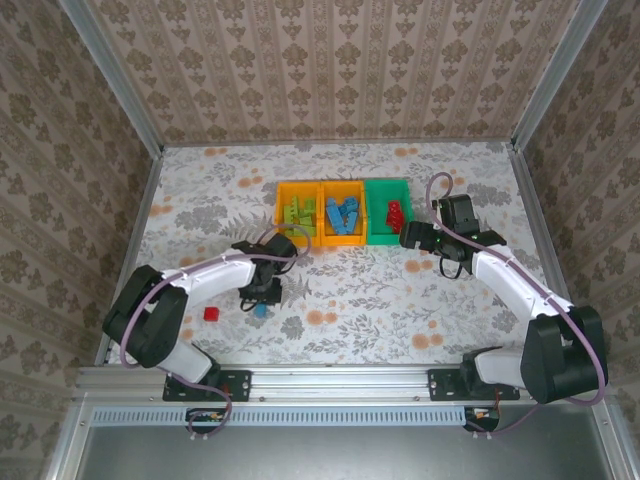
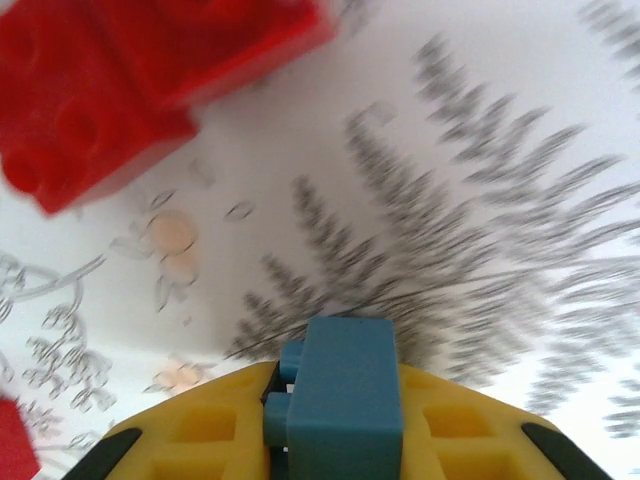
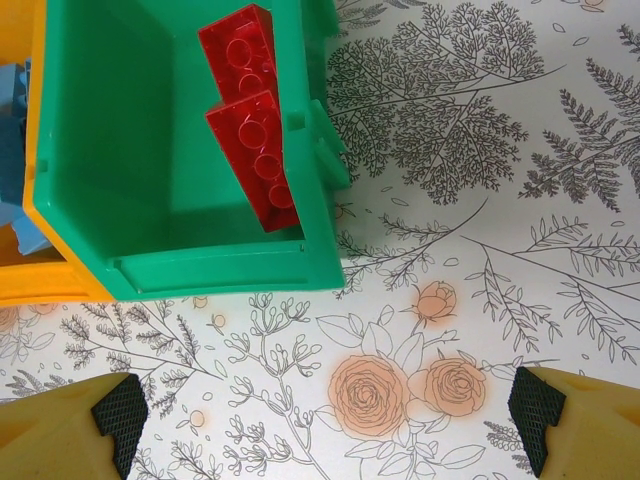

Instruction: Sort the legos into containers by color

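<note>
My left gripper [image 1: 262, 298] hangs low over the table, left of centre, shut on a blue lego [image 2: 340, 395] that sits between its yellow fingers [image 2: 200, 440]. A red lego [image 2: 130, 90] lies on the table just ahead of it, but it is hidden from above by the left arm. The containers stand in a row: an orange bin [image 1: 283, 190] with lime green legos [image 1: 299, 212], an orange bin [image 1: 327, 190] with blue legos [image 1: 343, 215], and a green bin [image 1: 372, 190] with red legos [image 3: 250, 120]. My right gripper [image 3: 330, 430] is open beside the green bin's near right corner, with nothing in it.
Another red piece [image 2: 15, 440] shows at the lower left edge of the left wrist view. Patterned walls and metal rails [image 1: 140, 215] enclose the flowered table [image 1: 380, 300]. The middle bin's orange wall [image 3: 40, 280] borders the green bin [image 3: 200, 270] in the right wrist view.
</note>
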